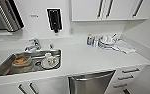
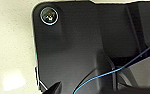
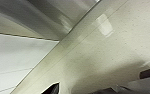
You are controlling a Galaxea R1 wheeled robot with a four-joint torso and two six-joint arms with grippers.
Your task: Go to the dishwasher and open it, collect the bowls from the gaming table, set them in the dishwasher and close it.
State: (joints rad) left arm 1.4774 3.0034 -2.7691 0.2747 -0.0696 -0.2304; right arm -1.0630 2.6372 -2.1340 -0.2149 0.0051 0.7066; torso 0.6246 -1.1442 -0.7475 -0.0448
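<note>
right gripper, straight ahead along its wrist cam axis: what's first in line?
Most likely the pale speckled floor, which lies ahead in the right wrist view, with a baseboard strip and a grey wall panel beyond it. Depth is unclear, so this is tentative.

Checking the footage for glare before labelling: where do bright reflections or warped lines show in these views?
Head view: the wide angle bends the countertop edge, and the dishwasher front shows a soft sheen. Left wrist view: a pale glare patch on the floor. Right wrist view: another bright patch on the floor.
</note>
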